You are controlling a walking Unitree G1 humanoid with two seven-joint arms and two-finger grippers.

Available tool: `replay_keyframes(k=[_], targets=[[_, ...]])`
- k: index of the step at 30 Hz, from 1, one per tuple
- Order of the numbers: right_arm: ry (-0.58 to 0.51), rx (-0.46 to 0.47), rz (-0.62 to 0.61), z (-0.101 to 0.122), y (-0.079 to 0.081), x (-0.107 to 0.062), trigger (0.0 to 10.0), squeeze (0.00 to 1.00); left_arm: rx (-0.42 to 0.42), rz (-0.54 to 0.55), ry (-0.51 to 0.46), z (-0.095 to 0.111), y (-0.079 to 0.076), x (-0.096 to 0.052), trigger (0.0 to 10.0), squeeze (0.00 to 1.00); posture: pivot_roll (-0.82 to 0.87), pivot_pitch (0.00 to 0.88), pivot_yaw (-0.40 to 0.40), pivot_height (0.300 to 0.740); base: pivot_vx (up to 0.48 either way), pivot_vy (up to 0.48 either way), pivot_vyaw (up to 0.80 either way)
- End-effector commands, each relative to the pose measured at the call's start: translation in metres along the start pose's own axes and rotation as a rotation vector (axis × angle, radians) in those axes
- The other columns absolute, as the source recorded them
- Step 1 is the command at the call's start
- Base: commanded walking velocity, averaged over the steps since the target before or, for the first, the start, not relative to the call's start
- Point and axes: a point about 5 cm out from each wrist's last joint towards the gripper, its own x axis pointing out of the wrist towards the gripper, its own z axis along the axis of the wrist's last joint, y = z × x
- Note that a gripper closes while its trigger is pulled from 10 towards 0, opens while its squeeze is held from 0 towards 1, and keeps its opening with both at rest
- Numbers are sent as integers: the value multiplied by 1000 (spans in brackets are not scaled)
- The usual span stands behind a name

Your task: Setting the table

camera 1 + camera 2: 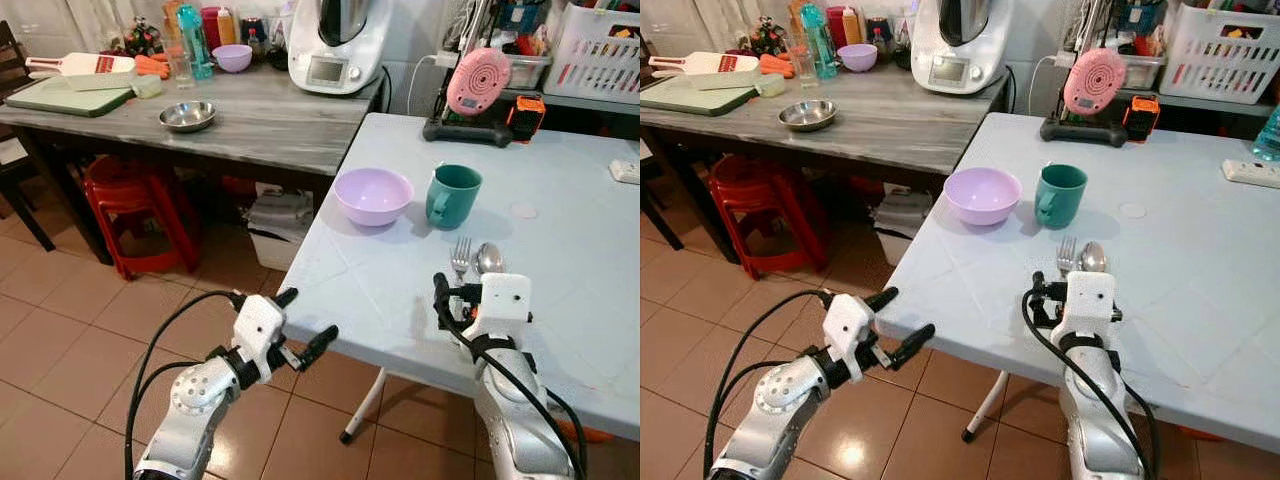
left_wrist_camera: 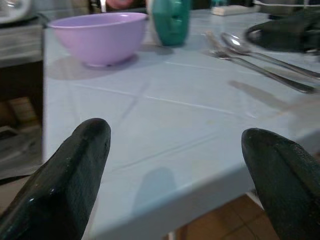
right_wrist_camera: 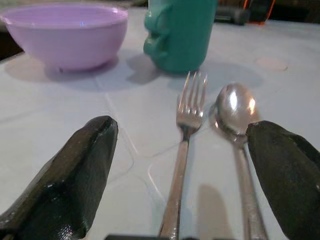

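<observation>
Right gripper (image 3: 182, 165): held low over the pale blue table (image 1: 560, 230), fingers spread wide apart and empty — the fork handle and the spoon handle are seen between them.
Left gripper (image 1: 305, 325): held off the table's near corner, above the tiled floor (image 1: 60, 300); fingers are parted and nothing is gripped.
Fork (image 1: 461, 258): laid flat on the table, tines pointed toward the mug, just beside the spoon.
Spoon (image 1: 489, 258): laid flat, bowl up, on the fork's right — the two are parallel and close; whether they touch cannot be told.
Green mug (image 1: 452, 195): stood upright beyond the cutlery, handle turned to the bowl's side.
Purple bowl (image 1: 373, 195): set upright just left of the mug, near the table's left edge.
Grey counter (image 1: 270, 115): placed to the left behind the table; a steel bowl (image 1: 187, 116), a second purple bowl (image 1: 233, 58) and a white kitchen machine (image 1: 335, 45) are carried on it.
Red stool (image 1: 135, 205): tucked under the counter.
</observation>
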Motion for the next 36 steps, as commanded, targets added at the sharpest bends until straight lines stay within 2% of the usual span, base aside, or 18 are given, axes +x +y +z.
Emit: replay_keyframes(k=[1,10,21,22,23,24,25,27,36], targets=[[20,-25,-4,-2,-1,5,10000,0,12,-29,6,3,-1,0,10000,0,-57,0,22,740,0,0,0],[89,-19,7,-6,-2,22,10000,0,18,-36,-2,4,-3,-2,10000,0,-50,0,11,740,0,0,0],[146,-6,34,-11,1,31,10000,0,19,-60,-8,6,-2,-1,10000,0,-46,0,11,740,0,0,0],[170,1,35,-14,0,32,5882,0,21,-62,-7,7,-2,-1,10000,0,-46,0,11,740,0,0,0],[178,2,38,-16,-1,31,4549,0,22,-63,-7,7,-2,-1,10000,0,-46,0,13,740,0,0,0],[178,2,38,-16,-1,31,4549,0,22,-63,-7,7,-2,-1,10000,0,-46,0,13,740,0,0,0],[189,5,38,-18,-3,32,784,0,23,-66,-5,7,-1,-1,10000,0,-46,0,15,740,0,0,0],[199,7,39,-20,-6,32,0,0,24,-69,-3,7,-2,-1,10000,0,-46,0,15,740,0,0,0],[222,17,32,-23,-17,36,0,0,27,-83,-7,9,-3,0,10000,0,-47,0,19,740,0,0,0]])
